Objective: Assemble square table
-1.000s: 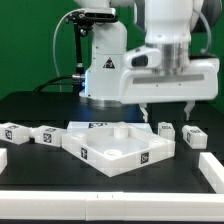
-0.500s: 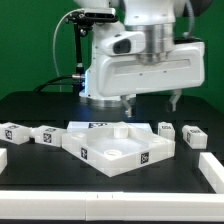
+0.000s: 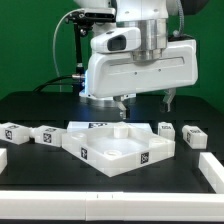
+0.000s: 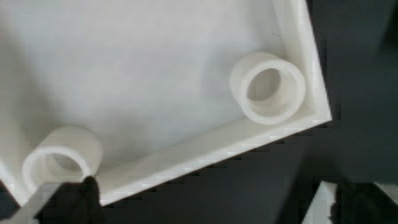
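The white square table top (image 3: pixel 118 145) lies flat at the middle of the black table, rim up, with round corner holes. Two tagged white legs (image 3: pixel 47 135) lie to its left in the exterior view and two legs (image 3: pixel 166 130) to its right. My gripper (image 3: pixel 146 102) hangs open and empty above the top's far edge, touching nothing. In the wrist view the table top (image 4: pixel 143 80) fills most of the picture with two corner holes, one of them (image 4: pixel 276 88) near its edge. My gripper (image 4: pixel 214 205) straddles that edge, and a dark fingertip (image 4: pixel 71 200) shows by the second hole.
A white rail (image 3: pixel 100 205) runs along the table's front, with shorter white bars at the right (image 3: pixel 210 165) and the left (image 3: pixel 3 158). The robot's base (image 3: pixel 100 70) stands behind the table top, with cables at the back left.
The arm has swung toward the exterior view's left and risen slightly, and the wrist has turned. The gripper stays open and empty. The table top and legs have not moved.
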